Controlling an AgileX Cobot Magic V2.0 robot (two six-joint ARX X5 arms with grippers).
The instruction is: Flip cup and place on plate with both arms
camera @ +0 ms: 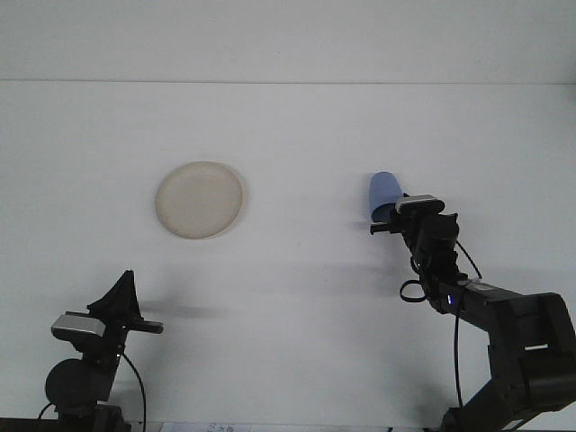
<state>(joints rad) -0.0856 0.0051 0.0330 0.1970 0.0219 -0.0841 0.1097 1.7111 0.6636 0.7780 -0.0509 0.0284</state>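
A blue cup [383,188] lies on its side on the white table right of centre, its narrow end farthest from me and its wide rim nearest. My right gripper [389,220] is at the cup's near rim and hides the lower part of it; I cannot make out whether it grips. A round cream plate [199,199] lies flat left of centre with nothing on it. My left gripper [127,279] waits low at the front left, pointing up, shut and holding nothing, well short of the plate.
The white table [297,297] runs back to a pale wall [288,40]. The right arm's black body and cables [504,333] fill the front right corner. The left arm's base [79,378] sits at the front left.
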